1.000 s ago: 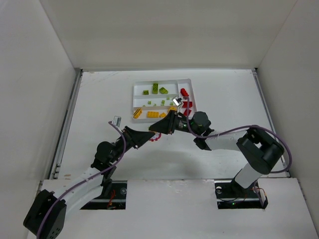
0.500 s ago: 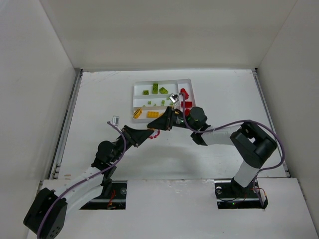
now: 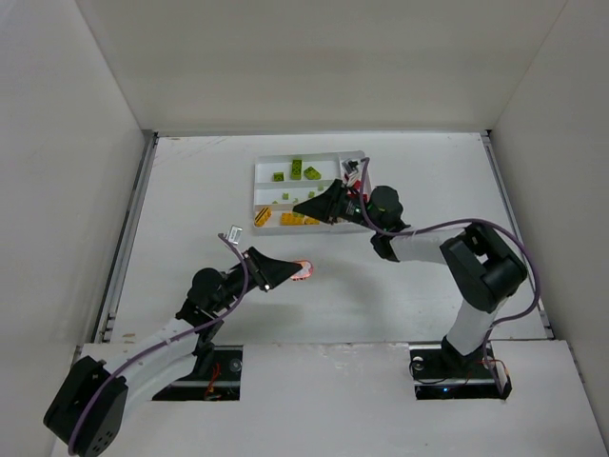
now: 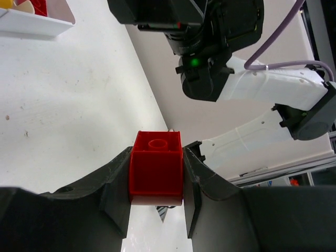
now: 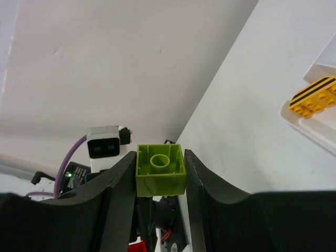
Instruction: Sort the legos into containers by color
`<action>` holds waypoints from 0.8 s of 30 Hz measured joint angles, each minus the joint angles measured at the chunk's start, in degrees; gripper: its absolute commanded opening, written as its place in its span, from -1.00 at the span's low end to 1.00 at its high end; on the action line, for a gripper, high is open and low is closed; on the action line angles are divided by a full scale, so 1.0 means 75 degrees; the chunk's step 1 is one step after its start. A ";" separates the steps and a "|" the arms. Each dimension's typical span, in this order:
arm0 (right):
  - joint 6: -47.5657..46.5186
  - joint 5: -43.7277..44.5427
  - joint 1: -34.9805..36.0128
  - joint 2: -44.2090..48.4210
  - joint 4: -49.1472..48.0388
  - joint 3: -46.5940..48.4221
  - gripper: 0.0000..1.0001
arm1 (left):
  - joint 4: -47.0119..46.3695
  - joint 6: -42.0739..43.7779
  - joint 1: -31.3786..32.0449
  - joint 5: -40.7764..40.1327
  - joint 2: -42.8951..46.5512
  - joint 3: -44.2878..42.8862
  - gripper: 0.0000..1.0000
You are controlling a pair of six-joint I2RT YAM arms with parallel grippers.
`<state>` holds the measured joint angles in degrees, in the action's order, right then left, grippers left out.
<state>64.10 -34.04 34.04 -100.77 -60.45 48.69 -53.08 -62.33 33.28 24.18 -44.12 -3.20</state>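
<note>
Red lego [image 4: 156, 170] in left gripper's [image 4: 157, 156] grip, lime lego [image 5: 160, 172] in right gripper's [image 5: 160, 160], ringed faces camera-ward.

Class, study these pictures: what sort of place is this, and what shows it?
Probably a robotics lab test cell: white panels wall in a white table, a left arm and right arm are bolted at its near edge, and a compartment tray holds coloured legos.

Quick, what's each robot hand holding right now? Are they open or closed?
The left gripper is closed on a red brick.
The right gripper is closed on a green brick.
</note>
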 measured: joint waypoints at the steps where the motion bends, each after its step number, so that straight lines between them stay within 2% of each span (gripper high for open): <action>1: -0.0044 0.0029 -0.0032 -0.0052 0.0064 0.0076 -0.34 | 0.0029 0.0017 -0.0017 0.0015 0.0006 0.0000 -0.55; 7: -0.0807 0.0618 -0.0312 -0.0510 0.1390 0.1174 -0.29 | 0.0108 0.0017 -0.0344 -0.0216 0.0137 0.0000 -0.52; 16: -0.2856 0.3687 -0.0921 -0.1801 0.5097 0.3920 -0.28 | 0.0152 0.0102 -0.0551 -0.1504 -0.0134 0.0000 -0.52; 24: -0.3791 0.4945 -0.1032 -0.3287 0.7192 0.5928 -0.22 | 0.0259 0.0274 -0.0399 -0.1996 -0.0385 0.0003 -0.52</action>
<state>35.66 3.05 26.30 -125.43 -6.50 93.14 -51.13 -60.27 30.28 9.21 -47.00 -3.18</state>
